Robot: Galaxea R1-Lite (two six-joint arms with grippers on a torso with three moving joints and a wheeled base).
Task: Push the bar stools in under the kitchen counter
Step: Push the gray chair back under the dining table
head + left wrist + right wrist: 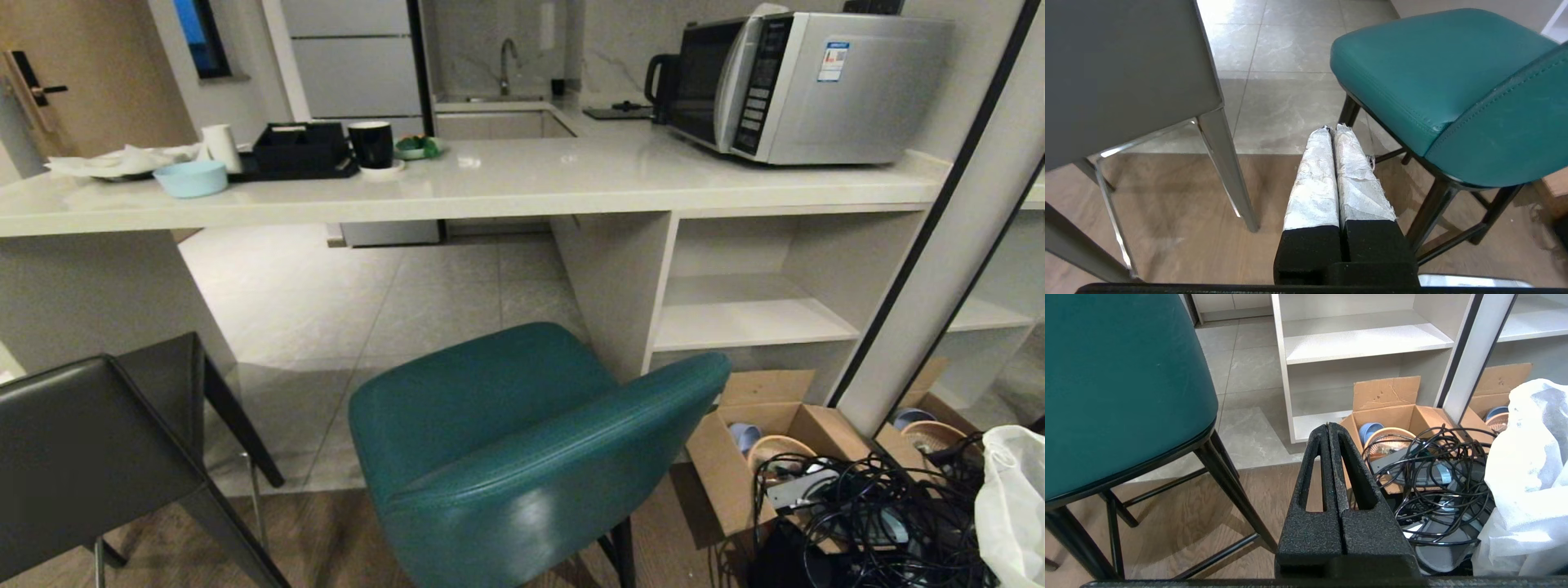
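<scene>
Two bar stools stand in front of the kitchen counter, pulled out from under it. The rounded teal stool is at the centre, its low back toward me. The boxy dark grey stool stands at the left edge. Neither arm shows in the head view. My left gripper, its fingers wrapped in white tape, is shut and empty, hanging low between the grey stool and the teal stool. My right gripper is shut and empty, low beside the teal stool, touching nothing.
An open cardboard box with bowls, a tangle of black cables and a white bag sit on the floor at the right. White open shelving stands under the counter. A microwave, mug and bowls rest on top.
</scene>
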